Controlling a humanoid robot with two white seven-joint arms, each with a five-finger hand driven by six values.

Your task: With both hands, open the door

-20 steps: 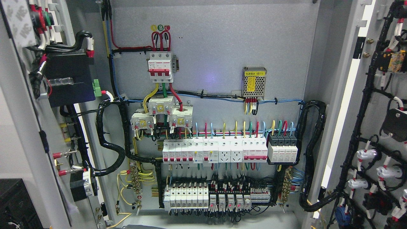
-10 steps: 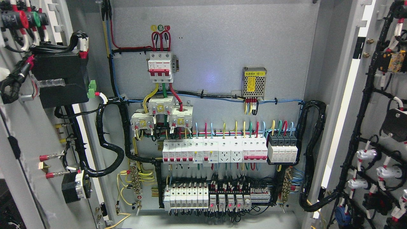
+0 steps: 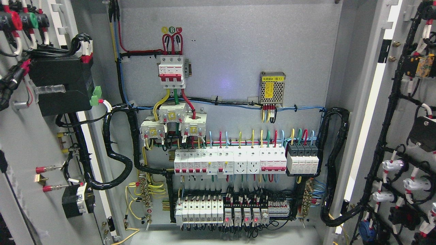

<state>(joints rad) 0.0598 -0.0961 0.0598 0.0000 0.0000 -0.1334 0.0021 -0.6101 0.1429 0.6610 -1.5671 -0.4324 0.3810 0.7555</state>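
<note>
Neither hand of the robot shows in the head view, so whether their fingers are spread, curled or gripping anything cannot be told. Both doors of the electrical cabinet stand swung wide. The left door [image 3: 20, 143] fills the left edge, its inner face turned toward the camera and carrying a black box [image 3: 61, 85] with a green connector [image 3: 95, 96] at its right side, red-tipped terminals lower down and a smaller black unit [image 3: 75, 200] near the bottom. The right door [image 3: 402, 136] fills the right edge, hung with a black cable harness [image 3: 381, 149] and a scatter of white and black component backs.

Between the doors lies the grey back panel [image 3: 238, 47]. A red-and-white main breaker [image 3: 172, 71] sits upper left of centre, under round markers in yellow, green and red. Three white blocks [image 3: 172, 122] cluster just below it. A perforated metal power supply [image 3: 272, 87] with yellow labels hangs to the right. A long row of white breakers and sockets [image 3: 235, 161] runs across the middle, ending beside four grey-topped modules [image 3: 302, 158]. A second row of white and black devices [image 3: 231, 211] lines the bottom, several showing small red lights. Thick black conduit [image 3: 117, 160] loops from the left door into the cabinet; another black bundle [image 3: 335, 163] curves down the right inner wall.
</note>
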